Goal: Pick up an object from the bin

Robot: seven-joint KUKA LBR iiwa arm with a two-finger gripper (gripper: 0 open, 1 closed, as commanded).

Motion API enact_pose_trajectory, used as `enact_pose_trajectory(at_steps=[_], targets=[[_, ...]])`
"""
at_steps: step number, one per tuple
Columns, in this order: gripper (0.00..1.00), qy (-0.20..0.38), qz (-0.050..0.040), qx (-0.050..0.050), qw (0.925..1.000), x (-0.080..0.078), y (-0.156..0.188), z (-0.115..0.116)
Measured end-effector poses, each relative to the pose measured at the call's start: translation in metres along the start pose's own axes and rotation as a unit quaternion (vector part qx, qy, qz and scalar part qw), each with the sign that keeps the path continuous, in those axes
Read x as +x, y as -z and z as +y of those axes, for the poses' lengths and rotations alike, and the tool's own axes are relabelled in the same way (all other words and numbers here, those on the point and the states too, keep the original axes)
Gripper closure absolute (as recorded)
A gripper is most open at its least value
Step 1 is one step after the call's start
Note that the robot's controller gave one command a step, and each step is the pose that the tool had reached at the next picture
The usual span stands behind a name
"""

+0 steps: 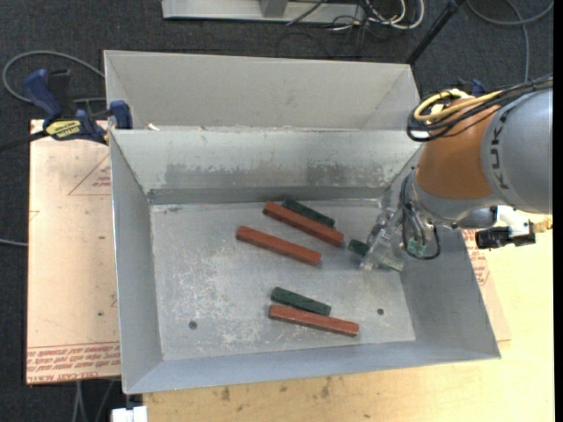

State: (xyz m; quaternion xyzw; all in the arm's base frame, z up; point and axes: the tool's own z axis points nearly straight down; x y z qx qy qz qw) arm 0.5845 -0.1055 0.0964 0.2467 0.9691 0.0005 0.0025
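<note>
Grey metal bin [132,262]: three red-brown flat bars [278,245], three dark green bars [300,301], shortest green bar [358,248] just beside jaws; jaws' opening untellable.

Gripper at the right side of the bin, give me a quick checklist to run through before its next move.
1. Gripper low inside the bin, near its right wall: ok.
2. Nearest thing, a small dark green piece, lies just left of the gripper: ok.
3. Grip on that piece: cannot tell.
4. Piece apart from the end of the upper red-brown bar: cannot tell.
5. Lower dark green bar and lower red-brown bar lie well away from the gripper: ok.
</note>
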Motion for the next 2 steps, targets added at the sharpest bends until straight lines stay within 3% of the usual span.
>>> enact_pose_trajectory(at_steps=[1,2], targets=[[1.00,0.001,-0.0008,0.000,1.0000,-0.002,0.042,0.001],[1.00,0.002,0.0005,0.000,1.0000,-0.002,0.053,0.002]])
